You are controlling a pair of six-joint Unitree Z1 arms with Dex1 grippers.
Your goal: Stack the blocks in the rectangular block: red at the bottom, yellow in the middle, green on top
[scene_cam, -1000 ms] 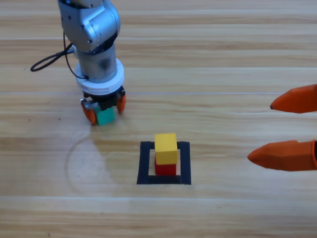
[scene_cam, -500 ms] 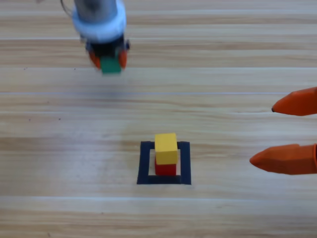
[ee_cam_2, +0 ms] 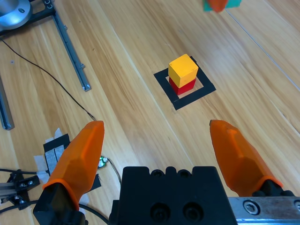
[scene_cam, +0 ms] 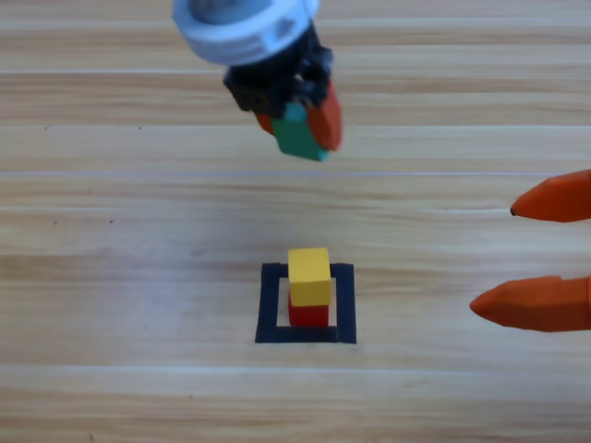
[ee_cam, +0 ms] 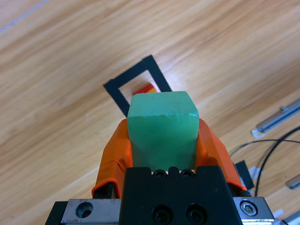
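Note:
The yellow cube [scene_cam: 309, 275] sits on the red cube [scene_cam: 308, 315] inside the black tape square [scene_cam: 270, 305]; both also show in the right wrist view, yellow cube [ee_cam_2: 183, 68] on red cube [ee_cam_2: 183, 86]. My left gripper [scene_cam: 300, 125] hangs high above the table, up and slightly left of the stack, shut on the teal-green cube [scene_cam: 299, 135]. In the left wrist view that green cube [ee_cam: 162, 129] fills the jaws, with the tape square [ee_cam: 115, 86] beyond it. My right gripper [scene_cam: 531, 251] waits open at the right edge, nothing between its fingers.
Bare wooden table surrounds the tape square. The right wrist view shows metal rails [ee_cam_2: 70, 51] and a thin black cable [ee_cam_2: 56, 82] off to the side. More cable [ee_cam: 269, 150] and rail ends appear in the left wrist view.
The left gripper lifted the green cube off the table at the left, rose, and swung right toward the space above the stack. The right gripper stayed put.

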